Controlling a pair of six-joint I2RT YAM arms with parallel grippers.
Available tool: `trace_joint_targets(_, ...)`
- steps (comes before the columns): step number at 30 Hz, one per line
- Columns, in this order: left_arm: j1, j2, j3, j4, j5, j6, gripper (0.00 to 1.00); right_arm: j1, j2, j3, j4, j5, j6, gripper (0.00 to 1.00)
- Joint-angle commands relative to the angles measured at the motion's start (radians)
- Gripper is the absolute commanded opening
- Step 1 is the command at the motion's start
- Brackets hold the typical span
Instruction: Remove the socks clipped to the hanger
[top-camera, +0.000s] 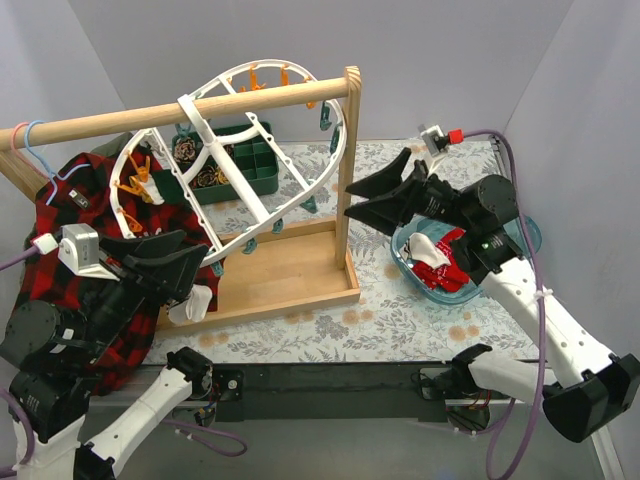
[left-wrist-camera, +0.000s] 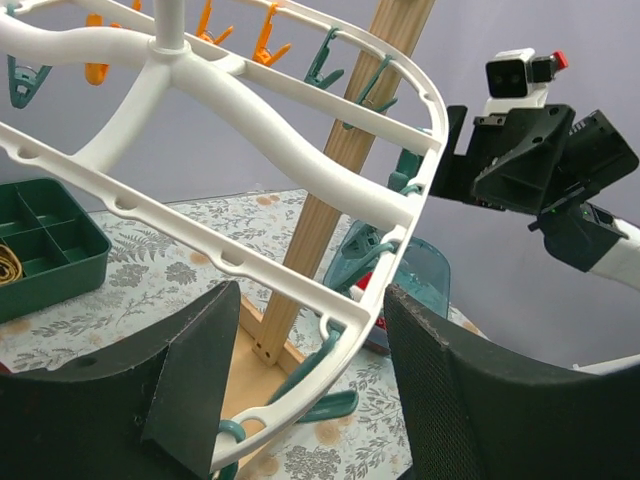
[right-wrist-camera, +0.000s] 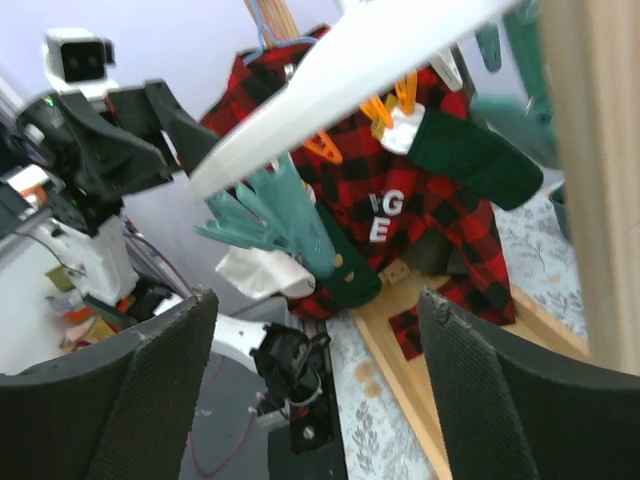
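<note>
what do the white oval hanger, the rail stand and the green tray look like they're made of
The hanger looks like moulded plastic: smooth white, with a slight sheen and rounded cast holes. The rail stand looks like pale unpainted wood, with a matte finish and visible grain. The green tray is probably rigid plastic: opaque dark green, with thin moulded dividers.
</note>
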Motion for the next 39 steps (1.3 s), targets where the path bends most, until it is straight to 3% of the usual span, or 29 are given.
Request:
trace_joint_targets(1,-0.001,0.013,0.003,0.006,0.019,-0.008,0.57,0.126,-0.076,-0.063,-0.245,0.111,-0.241,0.89)
trace_joint_targets(4,-0.001,0.013,0.021,0.005,0.017,0.001,0.57,0.313,-0.115,-0.125,-0.362,0.327,-0.393,0.92)
trace_joint_targets(7,-0.001,0.016,0.047,-0.005,0.016,0.006,0.57,0.477,-0.130,-0.220,-0.338,0.523,-0.446,0.93)
trace_joint_targets(13,-0.001,0.036,0.149,-0.112,-0.090,-0.081,0.65,0.718,-0.009,-0.323,-0.093,0.735,-0.567,0.98)
trace_joint_targets(16,-0.001,0.042,0.205,-0.188,-0.026,-0.080,0.69,0.794,0.106,-0.312,0.059,0.752,-0.630,0.98)
trace_joint_targets(19,-0.001,0.026,0.265,-0.273,0.047,-0.077,0.72,0.852,0.218,-0.283,0.182,0.809,-0.694,0.98)
trace_joint_targets(27,-0.004,0.040,0.432,-0.645,-0.016,-0.205,0.73,0.947,0.452,-0.209,0.549,0.956,-0.889,0.98)
trace_joint_targets(30,-0.013,0.031,0.411,-0.712,-0.016,-0.259,0.73,0.975,0.473,-0.160,0.548,1.011,-0.949,0.98)
trace_joint_targets(39,-0.041,-0.138,0.213,-0.655,-0.002,-0.411,0.79,1.007,0.482,-0.082,0.474,1.081,-1.047,0.98)
